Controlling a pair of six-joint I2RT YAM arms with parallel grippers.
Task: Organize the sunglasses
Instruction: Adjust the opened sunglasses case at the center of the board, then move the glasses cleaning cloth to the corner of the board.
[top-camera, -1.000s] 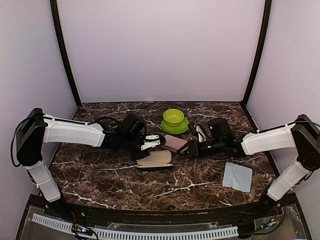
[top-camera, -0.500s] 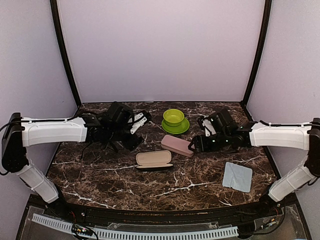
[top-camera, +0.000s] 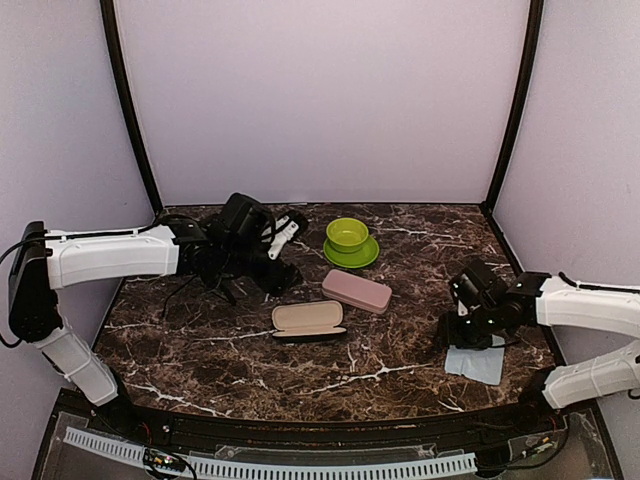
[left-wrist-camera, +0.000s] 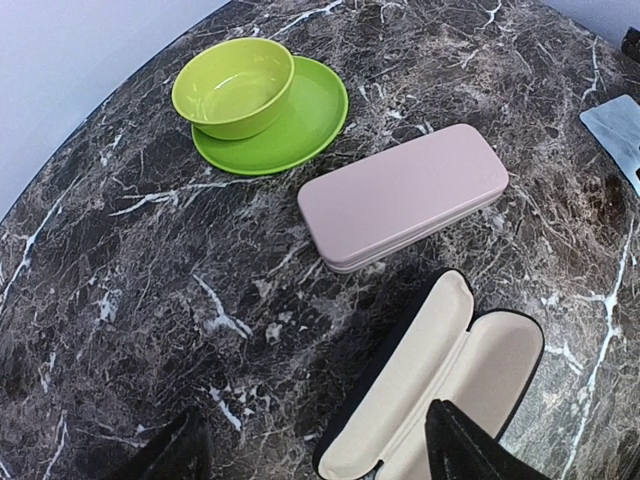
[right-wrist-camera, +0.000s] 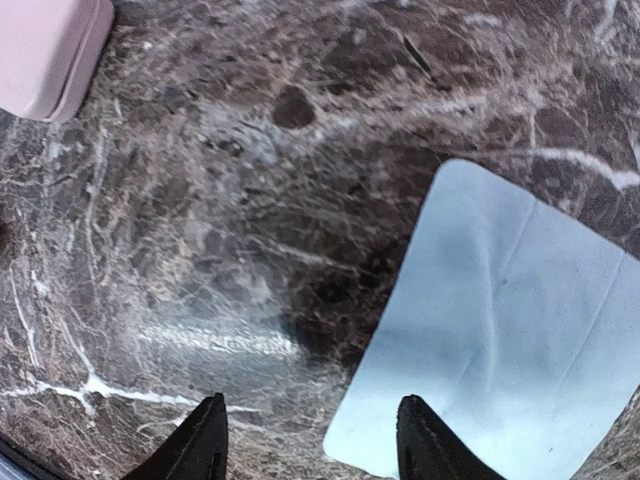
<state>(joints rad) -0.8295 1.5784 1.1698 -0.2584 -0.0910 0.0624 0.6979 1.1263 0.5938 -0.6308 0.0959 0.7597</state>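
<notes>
**Both grippers spread and empty over a marble surface**

The left gripper (left-wrist-camera: 320, 452) hangs over the back-left part of the dark marble surface (top-camera: 400, 372). Its two black fingertips stand wide apart at the bottom of the wrist view, with nothing between them. Just beyond the fingertips a black hard case (left-wrist-camera: 440, 390) lies open, its cream lining facing up. A closed pink case (left-wrist-camera: 405, 195) rests flat beside it, between the open case and a lime-green plate (left-wrist-camera: 315, 125). The plate carries a matching green bowl (left-wrist-camera: 235, 85), which stands upright.

On the right side, the right gripper (right-wrist-camera: 312, 445) is low over the near part of the surface. Its fingers are likewise spread and hold nothing. It sits at the left edge of a pale blue cleaning cloth (right-wrist-camera: 500, 340) that lies flat on the marble.

The sunglasses cannot be made out in any of the three views. A dark shape under the left arm in the overhead view is too indistinct to identify.
</notes>
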